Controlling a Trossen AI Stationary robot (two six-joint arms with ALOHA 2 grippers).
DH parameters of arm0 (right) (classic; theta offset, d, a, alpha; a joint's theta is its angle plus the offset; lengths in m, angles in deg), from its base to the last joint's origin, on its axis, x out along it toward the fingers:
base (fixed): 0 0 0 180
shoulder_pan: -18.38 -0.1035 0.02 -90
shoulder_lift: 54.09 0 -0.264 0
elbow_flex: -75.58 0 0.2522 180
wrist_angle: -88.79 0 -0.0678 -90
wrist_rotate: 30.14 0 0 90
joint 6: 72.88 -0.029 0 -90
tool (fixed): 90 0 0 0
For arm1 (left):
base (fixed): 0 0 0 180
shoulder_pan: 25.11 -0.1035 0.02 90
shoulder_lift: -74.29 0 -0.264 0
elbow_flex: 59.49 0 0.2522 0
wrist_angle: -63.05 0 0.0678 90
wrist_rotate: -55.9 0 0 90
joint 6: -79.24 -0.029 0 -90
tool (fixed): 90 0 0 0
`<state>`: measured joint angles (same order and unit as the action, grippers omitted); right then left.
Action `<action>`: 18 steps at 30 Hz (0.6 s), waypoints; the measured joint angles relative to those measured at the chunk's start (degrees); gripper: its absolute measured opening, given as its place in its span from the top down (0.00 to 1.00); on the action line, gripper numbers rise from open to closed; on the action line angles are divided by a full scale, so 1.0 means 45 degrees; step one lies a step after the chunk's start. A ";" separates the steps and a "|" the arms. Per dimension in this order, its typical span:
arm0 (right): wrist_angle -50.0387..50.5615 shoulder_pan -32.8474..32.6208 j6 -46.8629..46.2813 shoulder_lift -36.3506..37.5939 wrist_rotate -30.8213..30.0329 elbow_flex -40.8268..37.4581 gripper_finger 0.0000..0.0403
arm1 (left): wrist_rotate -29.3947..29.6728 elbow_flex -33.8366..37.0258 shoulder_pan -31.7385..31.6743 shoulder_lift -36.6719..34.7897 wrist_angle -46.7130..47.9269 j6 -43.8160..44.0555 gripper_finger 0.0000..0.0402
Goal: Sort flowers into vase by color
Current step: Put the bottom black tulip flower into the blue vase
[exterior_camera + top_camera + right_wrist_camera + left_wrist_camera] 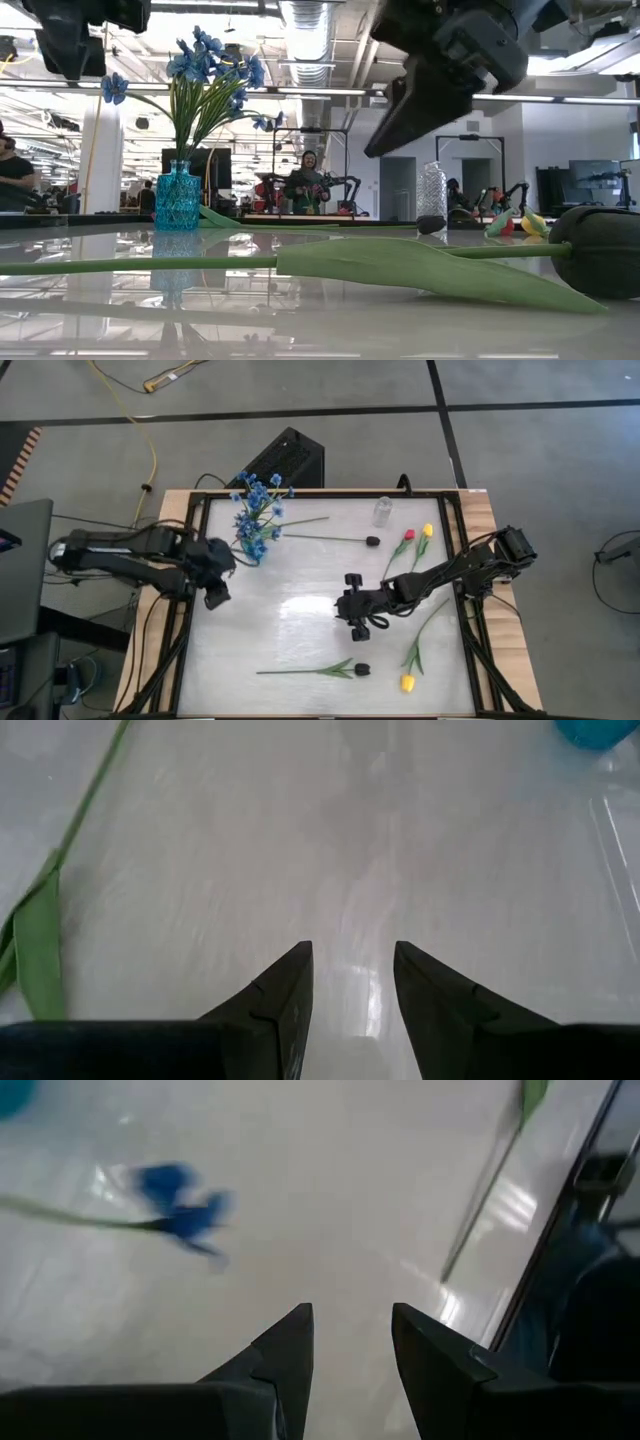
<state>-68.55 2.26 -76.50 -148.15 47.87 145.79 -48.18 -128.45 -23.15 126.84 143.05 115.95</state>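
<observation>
Beside the blue vase [251, 546] hangs the left pincer [216, 597], fingers apart and empty (blue sprays [258, 500] already inside); the right pincer [352, 618], likewise parted, hovers mid-tabletop [290, 630].

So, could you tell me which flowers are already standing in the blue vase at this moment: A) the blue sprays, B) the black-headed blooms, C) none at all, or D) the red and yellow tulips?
A: in the high and low views the blue sprays stand in the blue vase, while the tulips and the black-headed blooms lie flat on the table.
</observation>
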 joint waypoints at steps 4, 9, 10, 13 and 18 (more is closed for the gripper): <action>0.1052 0.0000 -0.0577 -0.0003 -0.0008 0.0000 0.59 | 0.0420 0.0000 0.1287 0.0633 -0.0513 0.0191 0.69; 0.1599 0.0044 -0.1246 -0.0005 -0.0600 0.0000 0.59 | 0.1890 0.0000 0.3169 0.1475 -0.1345 0.0639 0.69; 0.1582 0.0048 -0.1294 -0.0005 -0.0713 0.0000 0.59 | 0.2214 0.0000 0.3597 0.1682 -0.1564 0.0715 0.69; 0.1523 0.0053 -0.1444 -0.0005 -0.0767 0.0000 0.59 | 0.3070 0.0000 0.4828 0.2373 -0.2617 0.0829 0.69; 0.1156 0.0053 -0.1473 -0.0005 -0.0776 0.0000 0.59 | 0.4281 0.0000 0.6571 0.4052 -0.4908 0.0069 0.69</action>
<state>-63.35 2.50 -83.13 -148.17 44.38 145.79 -28.92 -128.45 6.42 145.07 120.97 116.26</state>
